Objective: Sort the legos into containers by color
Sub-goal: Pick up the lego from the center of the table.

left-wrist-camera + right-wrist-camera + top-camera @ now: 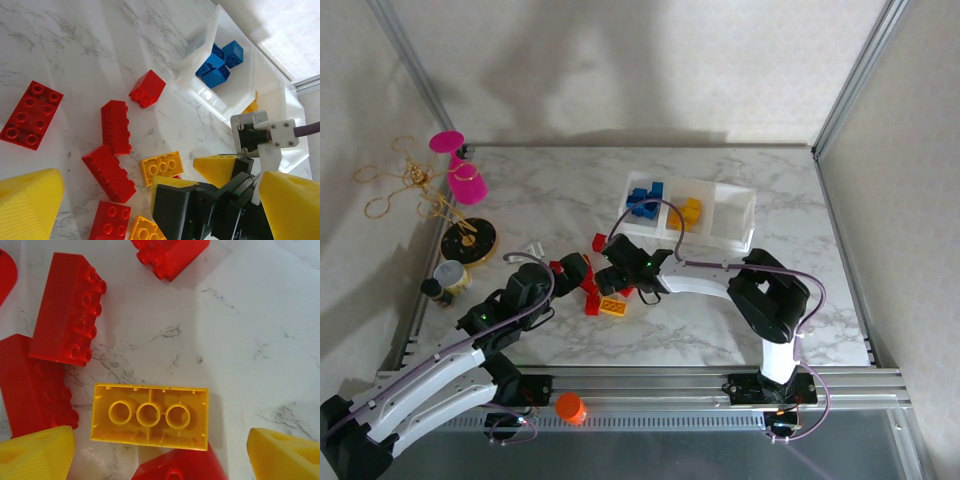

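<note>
The right gripper [160, 457] hangs low over the pile. Its jaws are wide apart and hold nothing. A yellow brick [150, 415] lies on the table [260, 340] just past its fingers, hollow side up, with red bricks [65, 315] close around it. I think the jaws are wide so they can slip past the brick's ends and pinch it. The left gripper [160, 205] is open too and sits beside the pile. In the tray [752, 215], blue bricks [645, 198] sit in the left box and yellow bricks [690, 212] in the middle box, so this brick belongs there.
</note>
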